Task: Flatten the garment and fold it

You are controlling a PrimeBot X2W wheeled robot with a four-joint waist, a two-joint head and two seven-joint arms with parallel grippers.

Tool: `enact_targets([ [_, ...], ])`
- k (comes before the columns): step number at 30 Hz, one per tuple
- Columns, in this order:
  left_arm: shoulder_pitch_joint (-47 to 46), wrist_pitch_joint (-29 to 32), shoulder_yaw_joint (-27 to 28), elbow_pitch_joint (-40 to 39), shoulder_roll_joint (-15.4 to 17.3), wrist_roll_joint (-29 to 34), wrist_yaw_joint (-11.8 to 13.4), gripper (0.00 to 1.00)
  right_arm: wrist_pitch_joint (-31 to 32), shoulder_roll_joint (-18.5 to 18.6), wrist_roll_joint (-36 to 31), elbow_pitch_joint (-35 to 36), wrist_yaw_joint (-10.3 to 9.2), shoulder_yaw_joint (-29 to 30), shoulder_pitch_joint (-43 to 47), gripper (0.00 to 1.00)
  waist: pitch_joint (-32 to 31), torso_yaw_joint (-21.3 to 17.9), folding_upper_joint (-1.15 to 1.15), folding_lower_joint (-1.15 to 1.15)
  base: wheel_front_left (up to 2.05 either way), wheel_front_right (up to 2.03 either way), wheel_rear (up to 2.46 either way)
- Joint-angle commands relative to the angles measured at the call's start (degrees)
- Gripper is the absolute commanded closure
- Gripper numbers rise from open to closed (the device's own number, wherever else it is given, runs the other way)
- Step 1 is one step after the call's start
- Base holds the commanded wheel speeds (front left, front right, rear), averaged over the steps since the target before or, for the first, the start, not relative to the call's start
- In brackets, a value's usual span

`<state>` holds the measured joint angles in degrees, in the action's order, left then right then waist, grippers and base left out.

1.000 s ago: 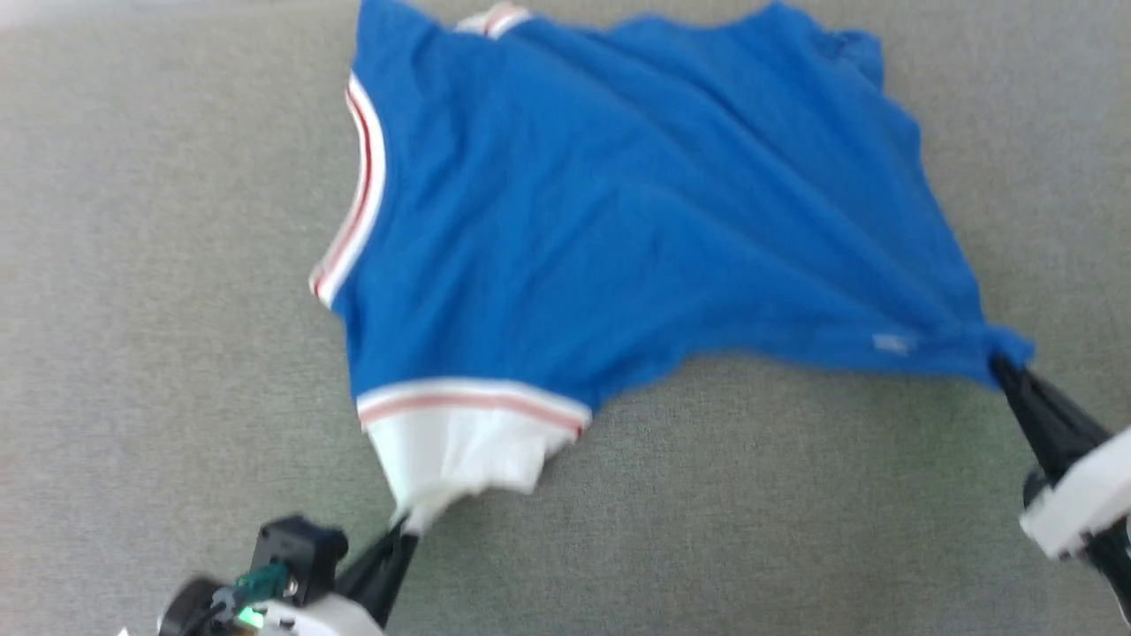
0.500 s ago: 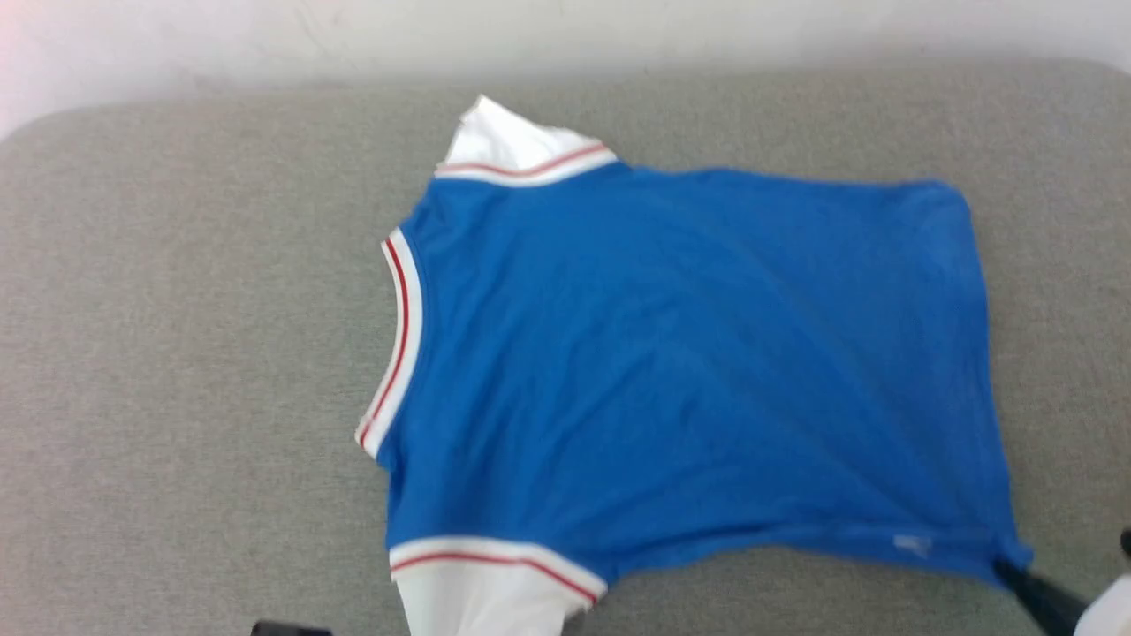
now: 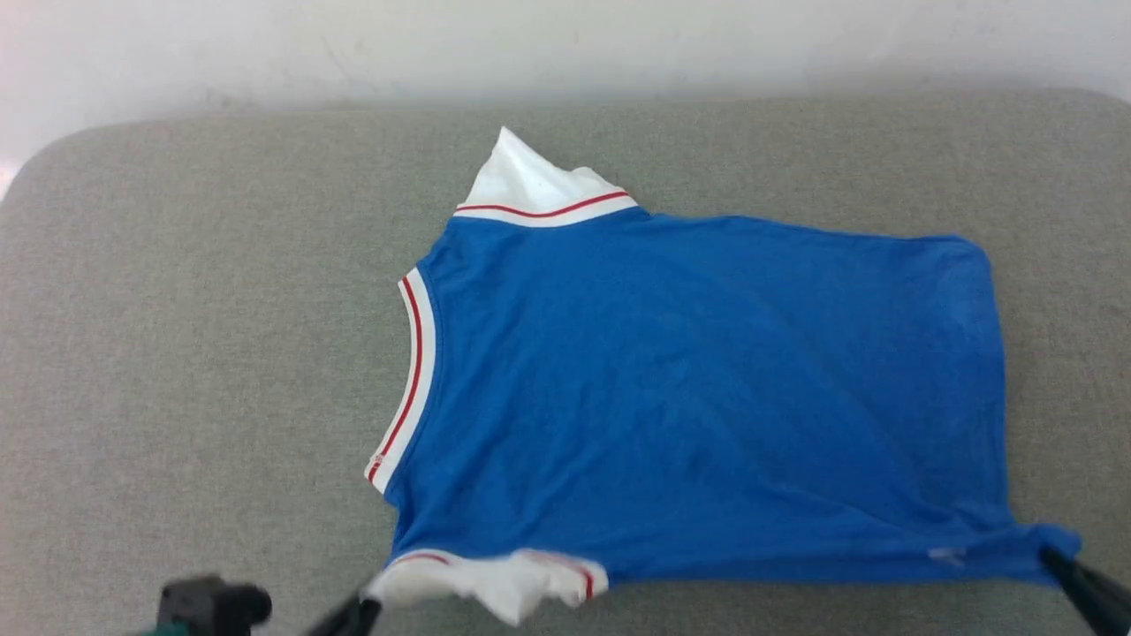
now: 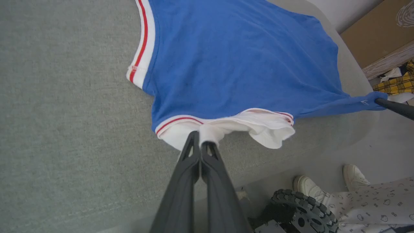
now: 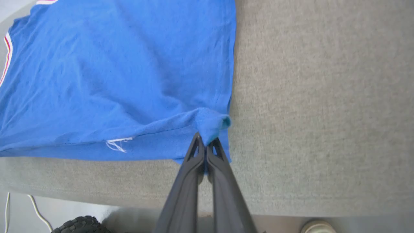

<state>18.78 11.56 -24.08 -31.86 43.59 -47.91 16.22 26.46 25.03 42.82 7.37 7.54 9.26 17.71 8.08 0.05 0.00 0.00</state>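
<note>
Across the counter (image 3: pixel 177 353), head view: garment (image 3: pixel 707 389) lies spread nearly flat; earlier drag ridges gone.
Left wrist view: left fingers (image 4: pixel 198 152) pinch shut on white sleeve (image 4: pixel 258 124) at near edge.
Right wrist view: right fingers (image 5: pixel 203 149) shut on blue hem corner (image 5: pixel 210 124).
Flattening nearly done.

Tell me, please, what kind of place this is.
Probably an indoor test room or workshop: a grey padded table against a plain wall, a brown box beside heaped clothes, and a person's shoes close by.
</note>
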Motion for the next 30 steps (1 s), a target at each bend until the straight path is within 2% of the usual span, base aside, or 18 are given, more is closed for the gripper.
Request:
enact_targets([
  [1, -1.64, -0.38, 0.48, -0.29, 0.45, 0.79, -0.33, 1.00, -0.39, -0.10, -0.45, 0.49, -0.05, 0.28, -1.30, 1.00, 0.48, -0.10, 0.00, 0.00, 0.00, 0.00, 0.00],
  [7, -13.24, 0.02, 0.39, 0.53, 0.57, 6.37, -2.64, 1.00, -2.78, 1.05, -3.64, 1.88, -0.05, -0.57, -9.25, 1.00, 4.57, -1.49, 0.00, 0.00, 0.00, 0.00, 0.00],
  [12, -23.16, 2.10, -0.51, 4.04, -0.34, 8.93, -4.87, 1.00, -4.33, 2.41, -4.87, 0.03, -0.05, -2.97, -17.22, 1.00, 9.05, -2.77, 0.00, 0.00, 0.00, 0.00, 0.00],
  [16, -30.45, 2.36, -1.76, 8.31, -2.57, 10.61, -6.76, 1.00, -5.01, 3.60, -5.41, -2.77, -0.05, -4.91, -21.93, 1.00, 12.22, -3.12, 0.00, 0.00, 0.00, 0.00, 0.00],
  [20, -36.21, -0.33, -2.99, 13.71, -5.33, 13.36, -8.32, 1.00, -6.19, 4.66, -5.41, -5.73, -0.05, -6.01, -24.89, 1.00, 15.05, -3.11, 0.00, 0.00, 0.00, 0.00, 0.00],
  [26, -40.05, -4.46, -5.97, 23.27, -10.17, 15.54, -9.98, 1.00, -7.65, 5.32, -4.00, -9.49, -0.05, -8.09, -26.65, 1.00, 18.41, -2.89, 0.00, 0.00, 0.00, 0.00, 0.00],
  [30, -41.84, -5.51, -7.57, 28.76, -11.93, 17.02, -10.38, 1.00, -8.62, 5.97, -3.16, -11.01, -0.05, -9.14, -27.54, 1.00, 19.87, -2.59, 0.00, 0.00, 0.00, 0.00, 0.00],
])
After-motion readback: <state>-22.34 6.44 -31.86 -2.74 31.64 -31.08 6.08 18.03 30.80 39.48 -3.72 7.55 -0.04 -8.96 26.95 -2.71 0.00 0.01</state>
